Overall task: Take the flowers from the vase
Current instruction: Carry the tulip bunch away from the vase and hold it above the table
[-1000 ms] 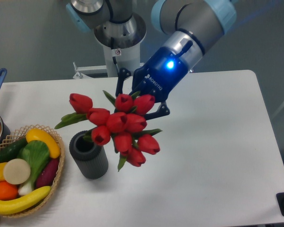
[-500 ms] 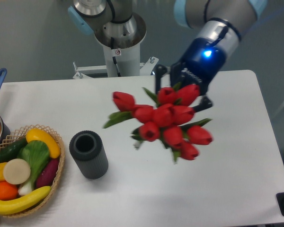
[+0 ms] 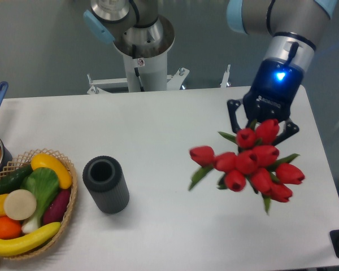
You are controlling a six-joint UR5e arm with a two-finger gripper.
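Overhead — flowers [image 3: 248, 165]; white table [image 3: 175, 226] below

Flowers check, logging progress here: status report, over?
Gripper shut on the flowers, held above the table's right side. Vase empty, upright, well left of them. Nothing in the way near the bunch.

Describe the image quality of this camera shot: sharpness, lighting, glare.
Camera view: even, soft lighting with faint shadows on the table; the flowers look slightly soft next to the crisp vase; the gripper has a glowing blue light that blooms a little.
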